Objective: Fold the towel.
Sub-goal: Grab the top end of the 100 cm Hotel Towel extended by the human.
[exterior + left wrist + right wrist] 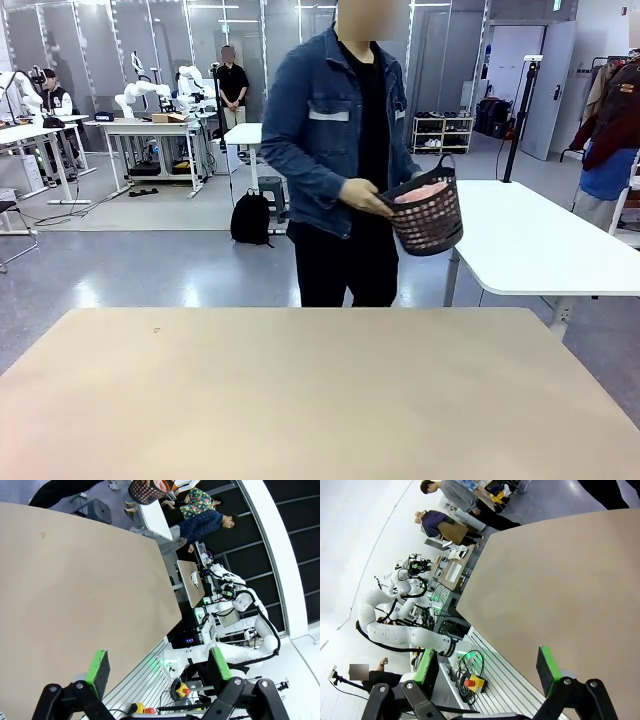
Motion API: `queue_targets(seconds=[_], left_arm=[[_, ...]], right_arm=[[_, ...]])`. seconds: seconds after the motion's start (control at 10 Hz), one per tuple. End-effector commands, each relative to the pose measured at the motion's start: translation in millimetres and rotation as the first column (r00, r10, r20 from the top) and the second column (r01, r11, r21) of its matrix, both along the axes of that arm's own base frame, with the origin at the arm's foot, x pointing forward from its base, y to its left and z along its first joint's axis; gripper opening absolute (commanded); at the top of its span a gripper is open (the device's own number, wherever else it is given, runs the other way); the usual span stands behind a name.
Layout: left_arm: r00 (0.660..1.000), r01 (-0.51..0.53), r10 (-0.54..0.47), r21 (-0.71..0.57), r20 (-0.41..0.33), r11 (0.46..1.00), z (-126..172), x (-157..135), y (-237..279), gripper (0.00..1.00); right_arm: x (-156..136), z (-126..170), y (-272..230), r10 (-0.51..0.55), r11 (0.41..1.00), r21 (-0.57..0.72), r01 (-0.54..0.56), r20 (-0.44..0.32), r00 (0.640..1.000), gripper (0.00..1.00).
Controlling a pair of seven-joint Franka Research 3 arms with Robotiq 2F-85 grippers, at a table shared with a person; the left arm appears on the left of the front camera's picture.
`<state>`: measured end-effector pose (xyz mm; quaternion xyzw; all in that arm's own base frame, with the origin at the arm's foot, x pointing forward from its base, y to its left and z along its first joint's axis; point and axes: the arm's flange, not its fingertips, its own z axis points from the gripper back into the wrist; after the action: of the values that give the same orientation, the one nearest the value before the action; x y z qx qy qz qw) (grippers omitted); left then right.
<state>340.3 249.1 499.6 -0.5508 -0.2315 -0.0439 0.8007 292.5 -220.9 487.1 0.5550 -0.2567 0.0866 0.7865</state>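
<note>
The left gripper [159, 669] is released: its two green pads [98, 671] stand wide apart with nothing between them. It hangs off the near edge of the tan table [75, 590], and the bare top stretches away beyond the fingers. The right gripper [487, 669] is slack in the same way, its fingers spread and holding nothing, above the edge of the same table [560, 580]. Below each one, past the table edge, a yellow box with a red button [472, 682] sits on the ribbed base.

From the front, the table [300, 400] runs out to its far edge, where a person [340, 130] in a denim jacket stands just behind it. One hand [365, 198] grips the rim of a dark perforated basket [432, 228], carried at waist height and tipped so that its mouth faces the person. The towel [420, 192] lies inside it, well apart from both grippers. It shows as a pink bundle just below the rim, and the part in sight stretches across the mouth from side to side. It is bunched up, so I cannot tell its true long axis or which way its ends point. A white table [530, 245] stands behind the basket to the right.
</note>
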Motion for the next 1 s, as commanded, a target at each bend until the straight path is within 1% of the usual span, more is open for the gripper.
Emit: queue_targets(seconds=[0.0, 0.9], left_arm=[[1.0, 0.004, -0.004, -0.006, 0.004, 1.0, -0.2, -0.3, 0.9, 1.0], [1.0, 0.004, -0.004, -0.006, 0.004, 1.0, -0.2, -0.3, 0.9, 1.0]], right_arm=[[0.9, 2.0, -1.0, 0.003, 1.0, 0.004, -0.003, 0.014, 1.0, 1.0], [0.9, 2.0, -1.0, 0.003, 1.0, 0.004, -0.003, 0.014, 1.0, 1.0]])
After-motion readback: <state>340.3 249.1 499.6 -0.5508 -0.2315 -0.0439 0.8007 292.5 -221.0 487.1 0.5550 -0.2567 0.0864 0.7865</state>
